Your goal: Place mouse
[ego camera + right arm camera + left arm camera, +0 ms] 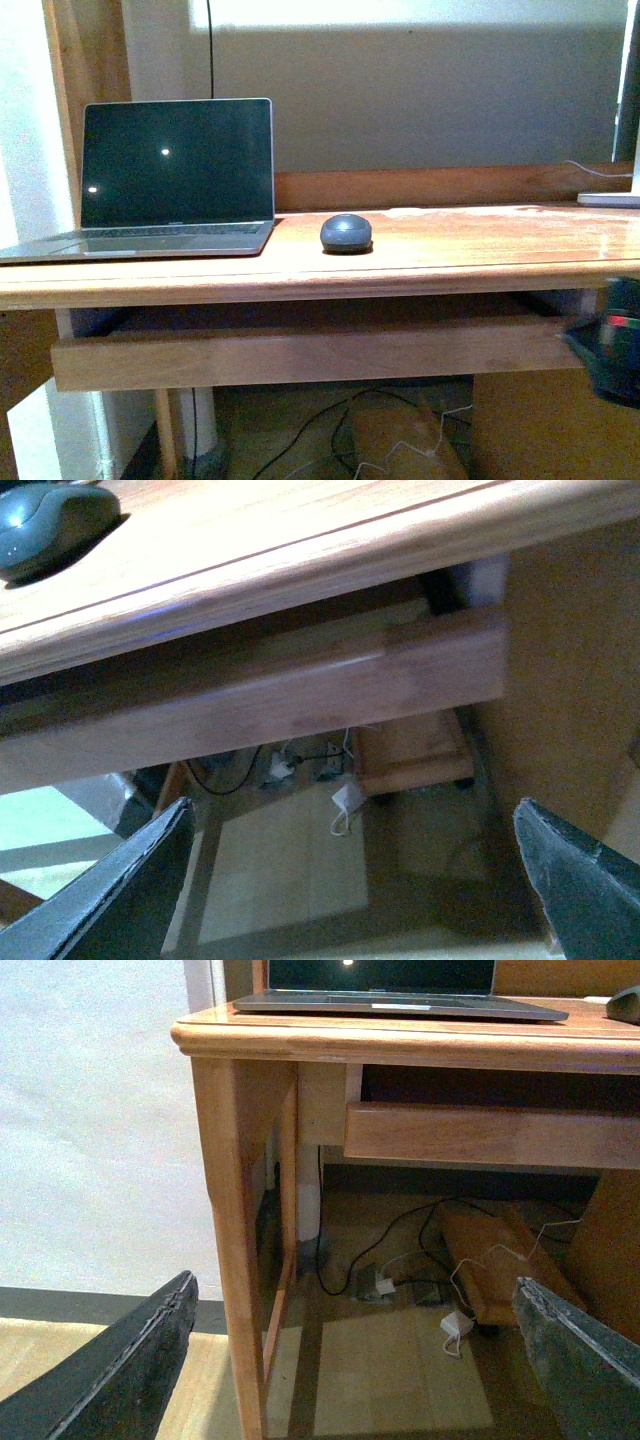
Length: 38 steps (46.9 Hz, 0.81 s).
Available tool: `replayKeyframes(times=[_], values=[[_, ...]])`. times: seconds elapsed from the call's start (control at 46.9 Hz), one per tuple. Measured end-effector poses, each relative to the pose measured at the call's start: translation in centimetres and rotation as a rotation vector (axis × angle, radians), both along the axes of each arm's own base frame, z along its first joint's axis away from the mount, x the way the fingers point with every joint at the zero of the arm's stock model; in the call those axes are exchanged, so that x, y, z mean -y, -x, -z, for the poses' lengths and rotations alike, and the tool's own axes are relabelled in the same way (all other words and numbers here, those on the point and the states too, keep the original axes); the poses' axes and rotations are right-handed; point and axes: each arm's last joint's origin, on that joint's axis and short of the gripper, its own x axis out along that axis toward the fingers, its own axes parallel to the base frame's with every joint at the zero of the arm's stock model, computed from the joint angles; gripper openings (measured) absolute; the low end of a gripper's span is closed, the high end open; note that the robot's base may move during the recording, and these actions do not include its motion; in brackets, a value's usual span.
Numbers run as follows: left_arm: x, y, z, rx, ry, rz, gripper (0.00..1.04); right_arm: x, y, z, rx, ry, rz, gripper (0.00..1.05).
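The mouse [346, 232], a small dark grey oval, sits on the wooden desk top [470, 240] just right of the open laptop [175, 180]. It also shows in the right wrist view [50, 525] and as a sliver in the left wrist view [626, 1005]. My right gripper [355, 880] is open and empty, below the desk's front edge at the right; the arm shows in the front view [612, 345]. My left gripper [360, 1360] is open and empty, low near the desk's left leg [235, 1260].
A keyboard tray rail [310, 355] runs under the desk top. Cables and a white adapter [455, 1325] lie on the floor beside a wooden block [495, 1260]. A pale flat device [610, 198] sits at the desk's far right.
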Motion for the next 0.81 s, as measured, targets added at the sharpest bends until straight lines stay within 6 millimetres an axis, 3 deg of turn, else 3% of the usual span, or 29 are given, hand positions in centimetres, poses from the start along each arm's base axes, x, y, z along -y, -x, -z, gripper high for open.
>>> replayKeyframes(times=[0.17, 0.511, 0.66, 0.81], values=[[0.0, 0.0, 0.0, 0.000, 0.000, 0.000, 0.97, 2.7, 5.1, 0.7, -0.012, -0.059, 0.024, 0.97], [0.0, 0.0, 0.0, 0.000, 0.000, 0.000, 0.97, 4.4, 12.6, 3.0, -0.028, -0.100, 0.015, 0.97], [0.0, 0.0, 0.0, 0.000, 0.000, 0.000, 0.97, 5.6, 14.1, 3.2, 0.188, 0.125, 0.160, 0.74], [0.0, 0.0, 0.0, 0.000, 0.000, 0.000, 0.97, 6.9, 14.2, 4.4, 0.203, 0.250, 0.168, 0.36]])
